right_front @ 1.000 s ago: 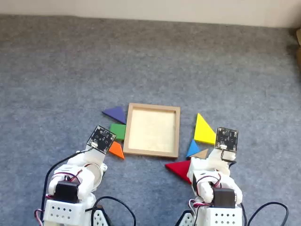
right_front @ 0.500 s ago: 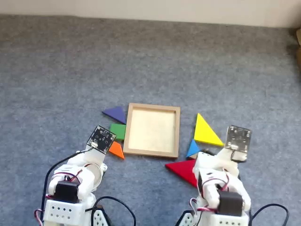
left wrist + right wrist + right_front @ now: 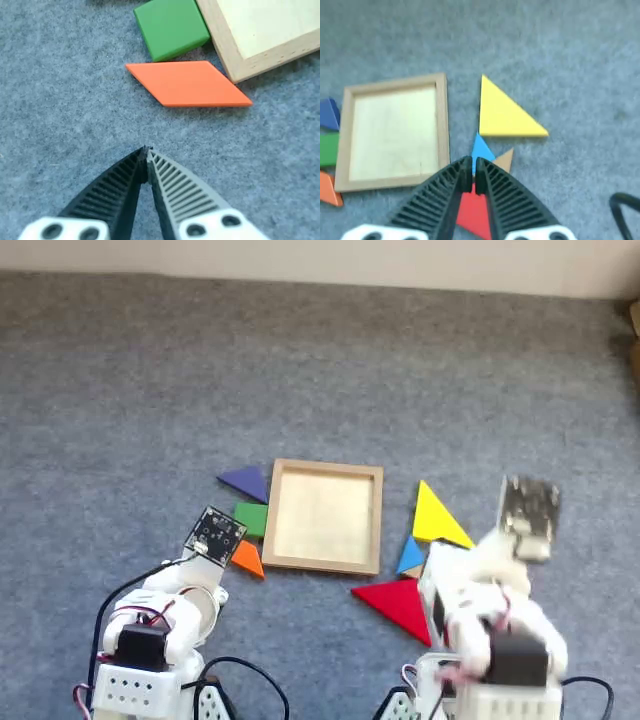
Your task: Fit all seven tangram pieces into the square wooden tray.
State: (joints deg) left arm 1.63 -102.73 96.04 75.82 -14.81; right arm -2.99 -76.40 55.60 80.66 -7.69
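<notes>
Left gripper (image 3: 146,154) and right gripper (image 3: 473,167) are pinched together, empty, the right poised above blue triangle (image 3: 481,148), likely for first pick into bare tray (image 3: 324,471).

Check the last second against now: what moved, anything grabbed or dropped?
The right gripper swung out to the right, farther from its base, uncovering more of the yellow triangle. It is shut and empty; nothing was grabbed or released. The left gripper kept still, shut, near the orange parallelogram. All pieces and the empty wooden tray stayed put.
</notes>
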